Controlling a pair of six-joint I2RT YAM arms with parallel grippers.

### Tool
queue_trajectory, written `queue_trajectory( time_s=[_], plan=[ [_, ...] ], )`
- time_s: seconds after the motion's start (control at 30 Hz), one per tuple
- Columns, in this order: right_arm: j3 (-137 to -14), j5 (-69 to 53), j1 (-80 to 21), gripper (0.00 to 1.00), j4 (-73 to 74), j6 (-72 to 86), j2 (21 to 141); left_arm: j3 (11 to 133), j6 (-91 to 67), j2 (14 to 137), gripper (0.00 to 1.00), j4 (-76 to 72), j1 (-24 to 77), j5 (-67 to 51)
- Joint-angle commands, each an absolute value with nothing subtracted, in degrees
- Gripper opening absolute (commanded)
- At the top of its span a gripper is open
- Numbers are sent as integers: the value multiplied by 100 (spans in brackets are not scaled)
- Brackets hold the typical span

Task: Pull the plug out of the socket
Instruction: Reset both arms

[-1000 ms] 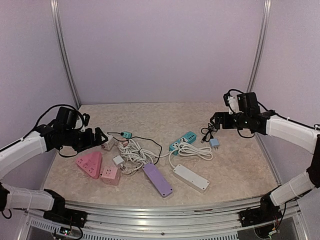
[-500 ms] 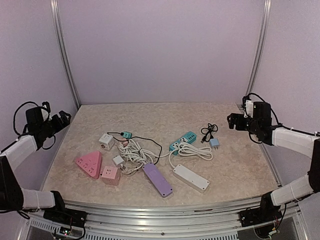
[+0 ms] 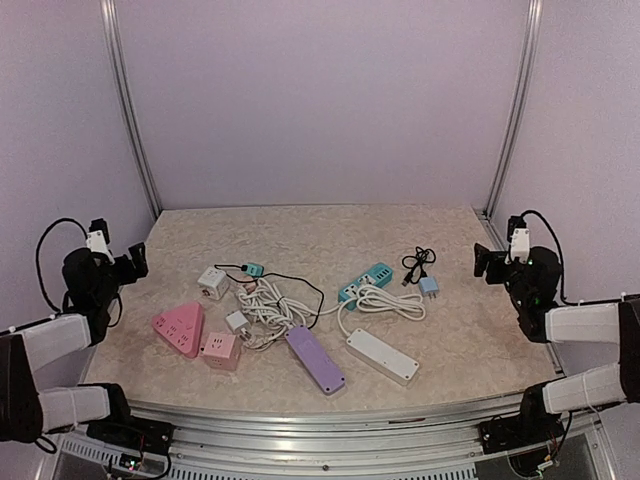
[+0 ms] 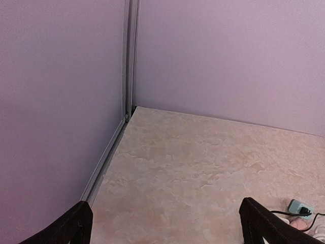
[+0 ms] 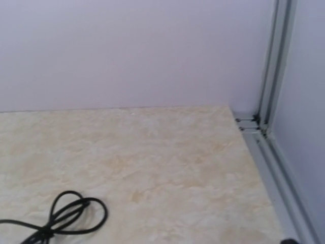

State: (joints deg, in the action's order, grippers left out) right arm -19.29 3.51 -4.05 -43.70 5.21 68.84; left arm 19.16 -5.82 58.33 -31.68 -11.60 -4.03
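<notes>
At mid-table, black plug [image 3: 353, 291] is sitting in the small teal block amid tangled cords [image 3: 268, 300], while left gripper [image 3: 130, 260] and right gripper [image 3: 483, 262] are hovering at opposite edges, fingers apart and empty; unbraced, the light block is probably risking being dragged along by any pull.

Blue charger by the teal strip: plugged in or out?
Out. The blue charger lies apart from the teal power strip, bare table between them.

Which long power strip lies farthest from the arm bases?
The teal rectangular power strip; the purple strip and the white strip lie nearer the front edge.
</notes>
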Motion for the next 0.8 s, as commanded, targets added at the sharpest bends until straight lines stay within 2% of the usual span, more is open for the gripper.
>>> queue_trajectory(
  time_s=[0.0,0.77],
  plan=[
    [-1570,554,-325,100,-5562,214,7003,1672,-238,5950,99,-3976,-968,261],
    [-1417,439,-330,100,-5728,246,6974,1389,-340,5941,99,-4324,-942,376]
  ],
)
